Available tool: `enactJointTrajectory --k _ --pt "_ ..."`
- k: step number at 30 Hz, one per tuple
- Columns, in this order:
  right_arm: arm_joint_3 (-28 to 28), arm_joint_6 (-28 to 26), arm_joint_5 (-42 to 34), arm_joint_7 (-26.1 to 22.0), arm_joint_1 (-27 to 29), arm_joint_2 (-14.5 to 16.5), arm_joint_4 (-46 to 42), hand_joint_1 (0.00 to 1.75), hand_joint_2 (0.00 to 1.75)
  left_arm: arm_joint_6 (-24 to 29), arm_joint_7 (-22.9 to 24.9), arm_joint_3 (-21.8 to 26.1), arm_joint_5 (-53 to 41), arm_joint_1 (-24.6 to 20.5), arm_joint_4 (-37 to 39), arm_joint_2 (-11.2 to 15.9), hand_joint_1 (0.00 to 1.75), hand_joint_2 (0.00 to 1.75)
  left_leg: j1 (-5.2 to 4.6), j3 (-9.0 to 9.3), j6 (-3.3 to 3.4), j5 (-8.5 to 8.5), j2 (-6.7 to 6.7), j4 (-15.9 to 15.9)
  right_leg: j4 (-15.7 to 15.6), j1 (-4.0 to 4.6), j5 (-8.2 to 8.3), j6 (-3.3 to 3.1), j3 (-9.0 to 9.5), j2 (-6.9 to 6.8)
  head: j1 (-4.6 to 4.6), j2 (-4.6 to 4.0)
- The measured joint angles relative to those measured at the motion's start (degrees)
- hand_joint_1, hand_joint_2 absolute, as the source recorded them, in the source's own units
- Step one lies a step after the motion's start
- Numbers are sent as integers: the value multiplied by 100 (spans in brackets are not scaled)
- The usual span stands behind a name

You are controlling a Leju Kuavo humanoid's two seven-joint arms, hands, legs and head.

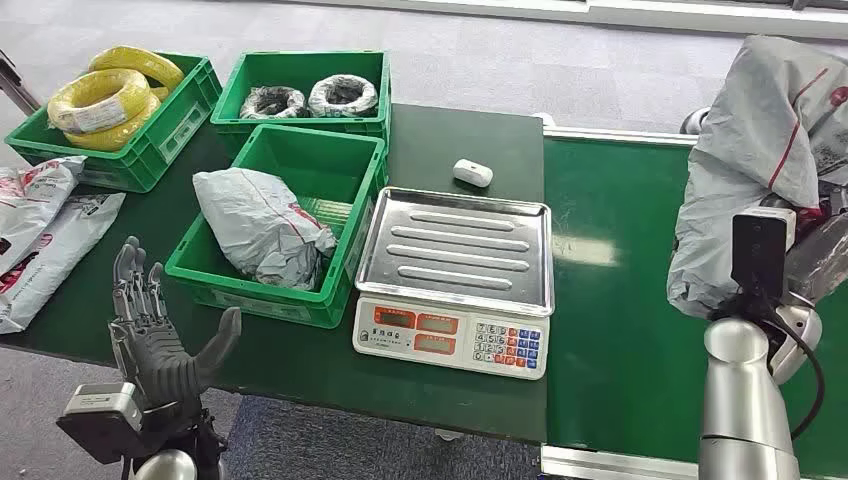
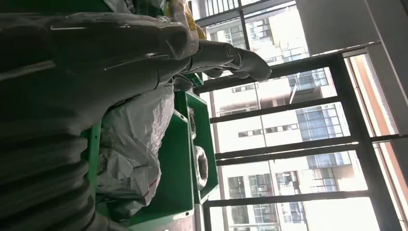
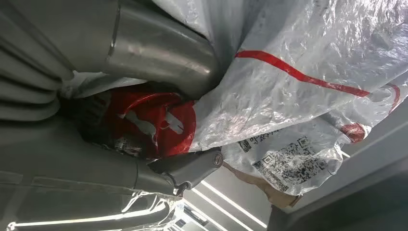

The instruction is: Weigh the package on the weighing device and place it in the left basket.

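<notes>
A grey plastic package [image 1: 760, 130] with red marks is lifted above the green belt at the right, and my right hand [image 1: 815, 215] grips it from below; the wrist view has its thumb [image 3: 159, 53] pressed into the crinkled bag [image 3: 298, 77]. The weighing scale [image 1: 455, 270] stands at the table's middle with a bare steel tray and a keypad front. Left of it, the green basket [image 1: 270, 290] holds another grey package [image 1: 262, 225]. My left hand [image 1: 165, 335] hovers open at the front left table edge, fingers spread upward [image 2: 144, 43].
Two more green crates stand behind: one with yellow cable coils [image 1: 105, 100], one with black coils [image 1: 305, 97]. Flat grey mailers [image 1: 40, 225] lie at the far left. A small white device [image 1: 472, 172] sits behind the scale. The green conveyor belt [image 1: 620, 300] runs on the right.
</notes>
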Motion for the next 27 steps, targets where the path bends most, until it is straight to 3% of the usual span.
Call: enactJointTrajectory --k 2,6,8,12,17,18,21,22,27 --pt "106 270 -5 -32 -21 20 -54 175 0 -8 -20 -13 50 -28 26 10 0 175 0 -5 0 0 1 0 1 0 1 0 0 2 -1 0" --pt "879 2079 182 98 -349 185 -30 175 0 -120 -84 -81 204 -290 251 43 0 175 1 -6 -3 1 30 -2 4 1 7 -8 -8 28 -1 0" --pt "1386 2731 373 164 -639 353 217 175 0 -190 -100 -122 241 -461 401 48 0 175 4 0 -11 9 29 -1 4 5 9 -11 -12 29 -3 0" --pt "2125 3121 478 170 -1104 700 905 175 0 -275 -74 -145 248 -673 586 34 0 175 12 -6 -21 23 -9 -1 6 15 10 -12 -12 -5 -1 0" --pt "2579 3576 641 67 -1445 927 1615 175 0 -379 22 -136 133 -749 692 6 0 175 12 -20 -21 23 -15 -1 7 14 9 -12 -17 -11 0 0" --pt "2660 3637 676 3 -1500 975 1789 146 0 -412 48 -129 102 -768 706 -7 0 175 12 -21 -21 23 -16 -1 7 14 9 -12 -18 -11 0 0" --pt "2835 3679 731 -165 -1630 1119 2226 15 0 -497 117 -86 15 -807 718 -60 0 175 11 -22 -21 23 -21 0 6 14 9 -12 -19 -15 0 0" --pt "2878 3644 774 -145 -1666 1160 2338 0 0 -516 133 -64 -11 -810 719 -77 0 175 11 -23 -21 23 -23 0 5 14 9 -12 -19 -16 0 0" --pt "2973 3354 848 147 -1802 1278 2763 0 0 -582 234 32 -234 -812 720 -133 0 175 11 -22 -21 23 -26 0 5 14 9 -12 -21 -16 1 0"
